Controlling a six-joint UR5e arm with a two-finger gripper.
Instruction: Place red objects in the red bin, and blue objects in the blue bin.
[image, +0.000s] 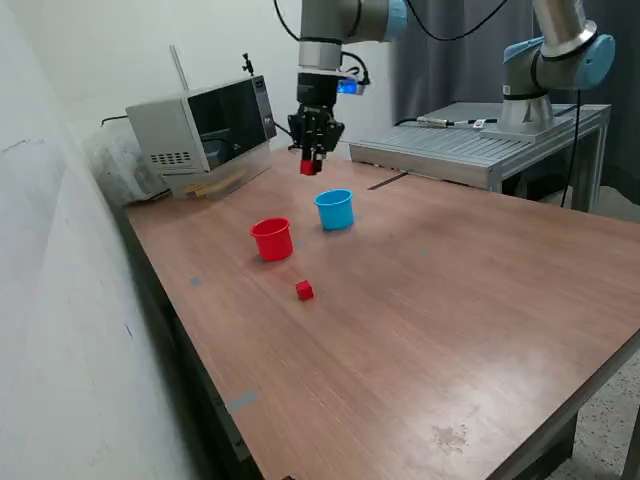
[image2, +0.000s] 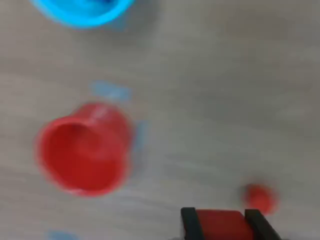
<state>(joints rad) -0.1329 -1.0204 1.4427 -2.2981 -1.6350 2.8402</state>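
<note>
My gripper (image: 311, 163) hangs high above the far part of the table, shut on a red cube (image: 310, 167). The wrist view shows the cube (image2: 220, 225) between the two black fingers (image2: 188, 222). The red cup (image: 272, 239) stands on the table, below and towards the exterior view's left of the gripper, and it also shows in the wrist view (image2: 82, 150). The light blue cup (image: 335, 209) stands beside it, and its rim shows in the wrist view (image2: 82, 10). A second red cube (image: 305, 290) lies on the table in front of the cups, also in the wrist view (image2: 259, 197). A dark blue object partly shows inside the light blue cup.
A microwave (image: 205, 130) stands at the table's far corner by the wall. A metal bench (image: 480, 140) carrying a second robot arm (image: 545, 60) stands behind the table. The wooden table (image: 450, 320) drops off at its near edge.
</note>
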